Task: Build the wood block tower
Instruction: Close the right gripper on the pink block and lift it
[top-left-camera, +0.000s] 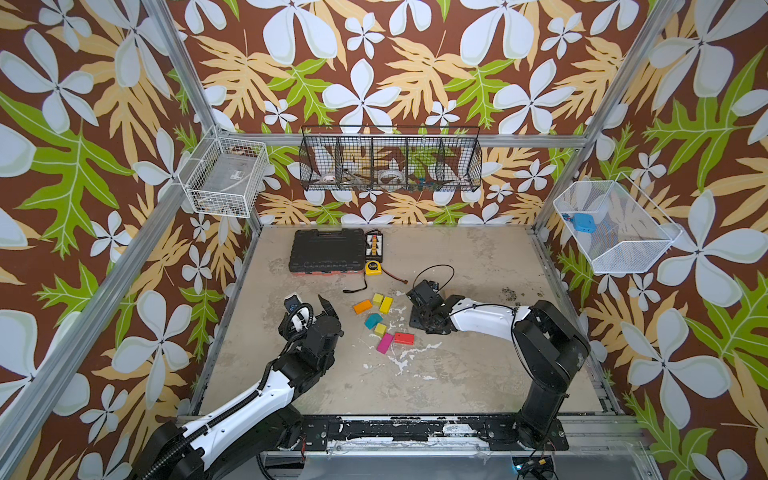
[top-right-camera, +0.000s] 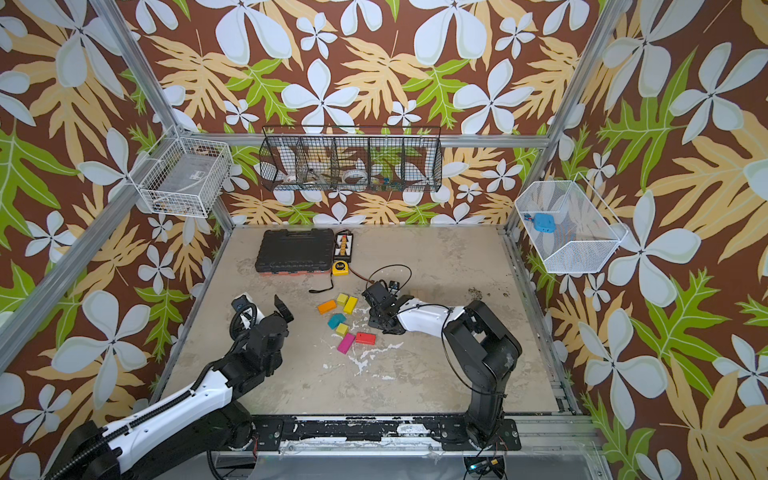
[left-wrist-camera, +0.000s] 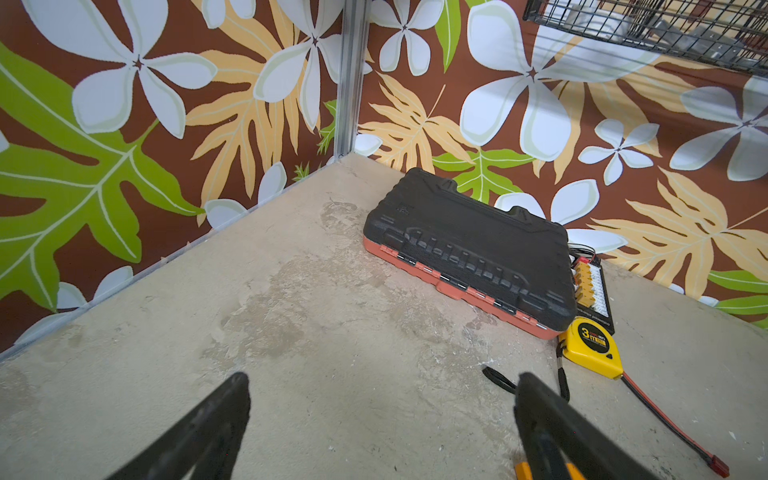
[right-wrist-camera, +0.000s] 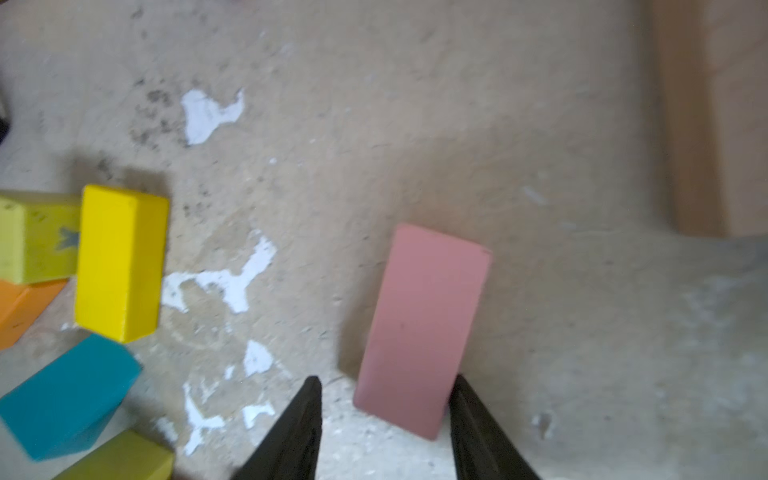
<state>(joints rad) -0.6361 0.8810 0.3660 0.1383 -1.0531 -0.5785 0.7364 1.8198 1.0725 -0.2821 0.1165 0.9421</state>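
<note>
In the right wrist view a pink brick (right-wrist-camera: 424, 328) lies flat on the table, its near end between the jaws of my right gripper (right-wrist-camera: 386, 379). The jaws stand open, with a clear gap on one side of the brick. A tan plank (right-wrist-camera: 715, 124) lies beyond it. In both top views the loose wood blocks lie mid-table: orange brick (top-left-camera: 363, 306), yellow brick (top-left-camera: 386, 304), teal wedge (top-left-camera: 373, 320), magenta brick (top-left-camera: 385, 343), red brick (top-left-camera: 404, 338). The right gripper (top-left-camera: 419, 322) hides the pink brick there. My left gripper (left-wrist-camera: 382, 380) hangs open and empty left of the blocks. No tower shows.
A black tool case (top-left-camera: 326, 251), a connector board (top-left-camera: 374, 245) and a yellow tape measure (top-left-camera: 374, 268) with its strap lie at the back left. A red-tipped cable (left-wrist-camera: 673, 428) runs across the table. Wire baskets (top-left-camera: 390, 160) hang on the walls.
</note>
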